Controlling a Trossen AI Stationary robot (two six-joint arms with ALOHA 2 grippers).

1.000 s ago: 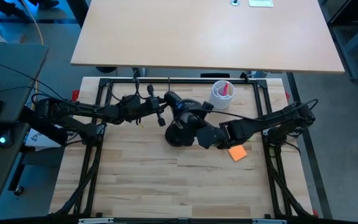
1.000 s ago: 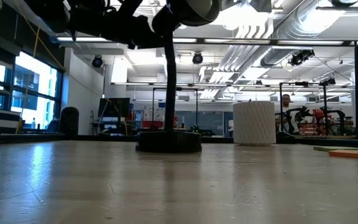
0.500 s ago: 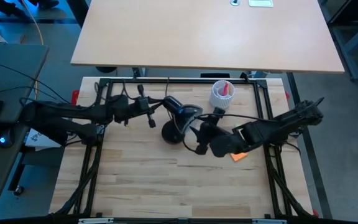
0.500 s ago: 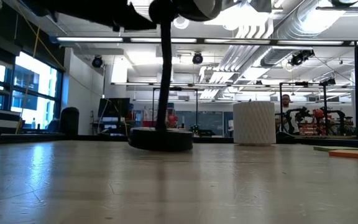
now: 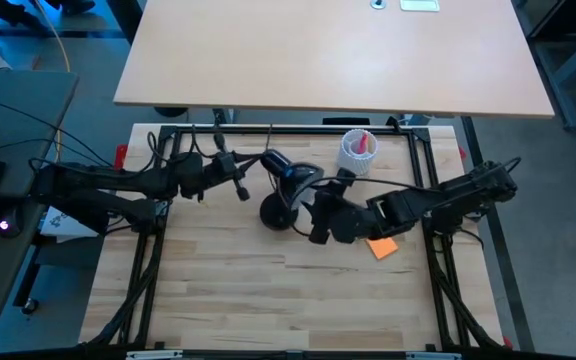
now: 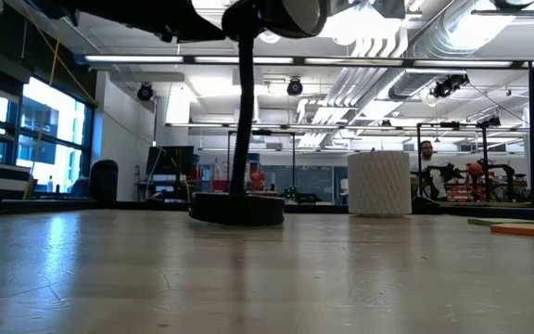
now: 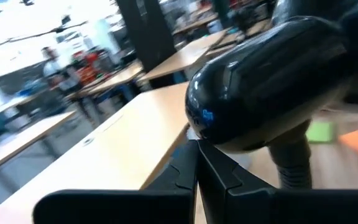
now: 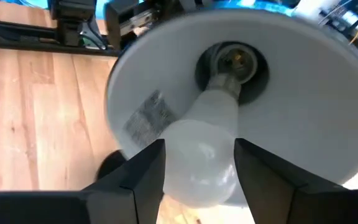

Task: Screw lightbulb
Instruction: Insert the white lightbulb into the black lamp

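Two arms work over the butcher-block table [image 5: 218,290]. From the left, the left gripper [image 5: 240,189] hovers just beside the black desk lamp's head [image 7: 272,81], its fingers [image 7: 219,171] pressed together and holding nothing. Next comes the desk lamp [image 5: 286,190], its round base [image 6: 236,208] on the wood. Right of it, the right gripper [image 8: 197,177] clamps the lightbulb [image 8: 201,158], whose screw base meets the socket [image 8: 232,62] inside the shade. Farther right stand a white ribbed cup [image 5: 356,152] and an orange pad [image 5: 382,245].
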